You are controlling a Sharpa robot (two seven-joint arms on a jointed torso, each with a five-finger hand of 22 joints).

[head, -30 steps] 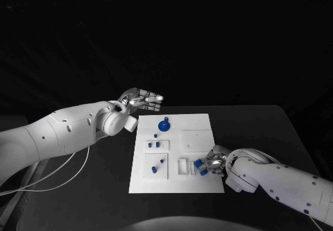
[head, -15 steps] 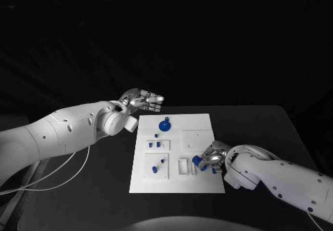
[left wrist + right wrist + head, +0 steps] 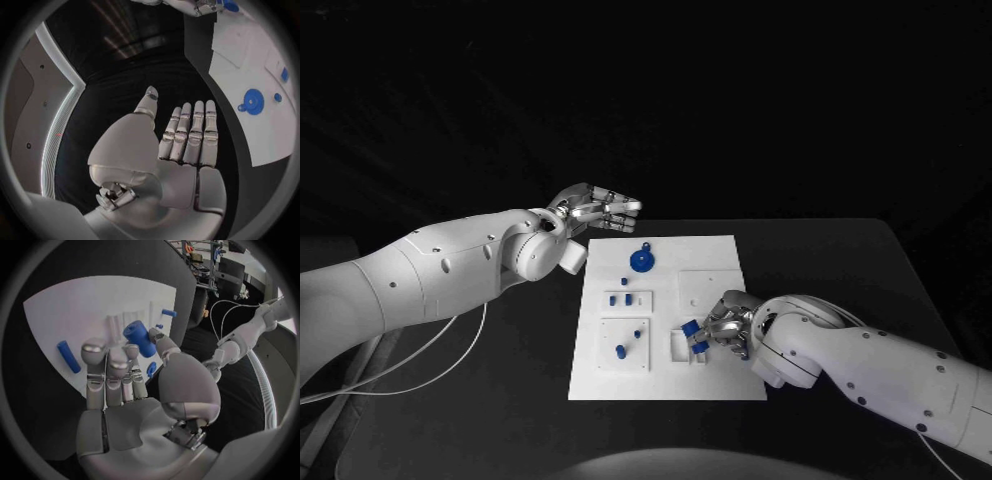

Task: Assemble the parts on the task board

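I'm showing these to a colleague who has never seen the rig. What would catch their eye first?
The white task board in the middle of the black table stands out most, dotted with small blue parts. At its near right area the right hand grips a blue cylinder in its fingers over the board. The left hand hangs open off the board's far left corner, near a round blue disc.

Left hand (image 3: 181,150) flat (fingers straight); right hand (image 3: 128,385) pinching.

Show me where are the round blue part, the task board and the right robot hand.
round blue part (image 3: 642,262), head view, middle of its disc.
task board (image 3: 711,255), head view, bare far corner area.
right robot hand (image 3: 122,375), right wrist view, on its fingers.
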